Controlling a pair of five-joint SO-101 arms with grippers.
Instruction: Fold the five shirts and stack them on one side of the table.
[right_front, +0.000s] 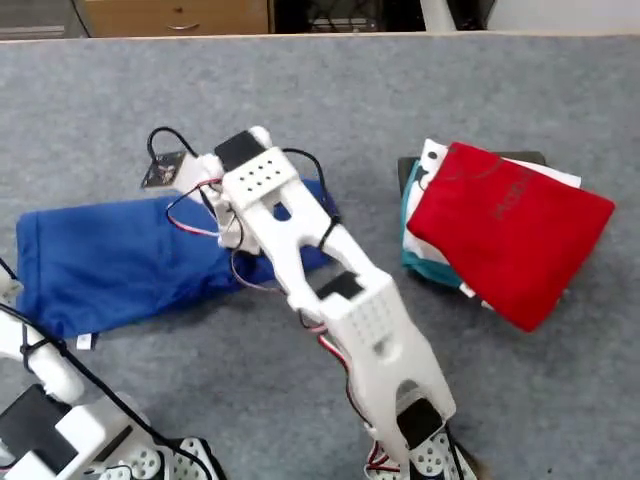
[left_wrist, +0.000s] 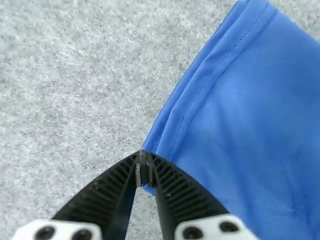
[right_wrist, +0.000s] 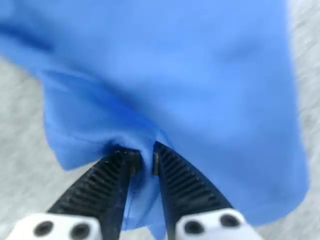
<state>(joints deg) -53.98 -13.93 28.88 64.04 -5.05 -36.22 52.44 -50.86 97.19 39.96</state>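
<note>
We judge the blue shirt (right_front: 120, 260) is mid-fold: our left end effector (left_wrist: 144, 172) is shut on nothing and our right end effector (right_wrist: 142, 157) pinches its fabric; next we should let go of the fabric.

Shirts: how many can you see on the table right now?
5, probably. The blue shirt lies spread at the high view's left. At the right, the red shirt lies topmost, with a white edge, a teal edge and a dark edge under it. More could be hidden.
</note>
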